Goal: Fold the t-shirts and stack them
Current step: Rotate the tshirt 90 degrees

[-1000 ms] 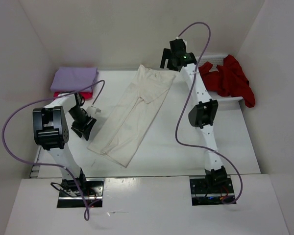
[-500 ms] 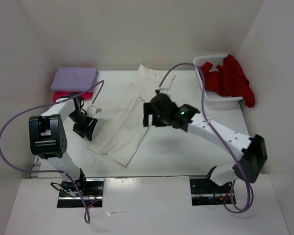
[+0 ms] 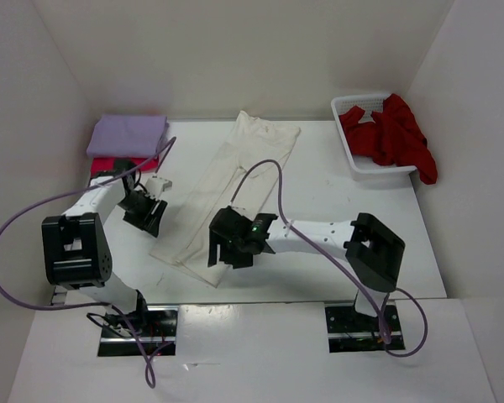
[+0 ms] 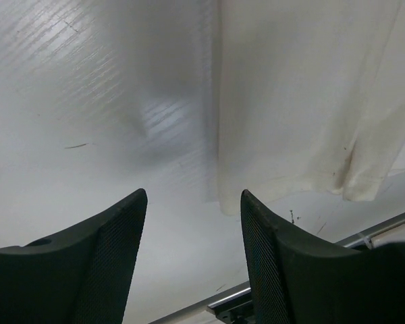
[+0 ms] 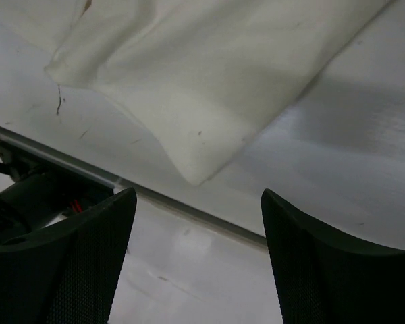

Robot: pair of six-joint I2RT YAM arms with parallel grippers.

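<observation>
Where the white worktop [image 3: 353, 201] stretches between the two arms, the cream white pair of trousers [image 3: 223, 180] lies flat as a long narrow strip, folded lengthwise. It runs on a slant from the far middle toward the near left, and its near end is roughly squared off.

The left tool [image 3: 144, 220] hangs low just beside the strip's left edge, close to that near end. Seen from the left wrist, its two dark fingers [image 4: 101, 256] stand apart with only bare worktop between them. The cloth's corner lies just ahead and to the right of the gap, so this tool holds nothing.

The right tool [image 3: 225, 257] hangs over the near right corner of the same strip. Seen from the right wrist, its fingers [image 5: 324, 263] stand wide apart with nothing between them, and the trousers' corner lies just ahead of the gap, ungripped. I cannot tell whether either tool touches the cloth.

At the far left corner, the lavender purple cloth t-shirt [image 3: 128, 133] sits folded on top of the magenta-pink cloth t-shirt [image 3: 118, 163], of which only a thin band shows along the near side. At the far right, the dark red cloth t-shirt [image 3: 399, 134] lies crumpled in the white plastic lattice basket [image 3: 365, 170], with part of it spilling over the basket's right rim.
</observation>
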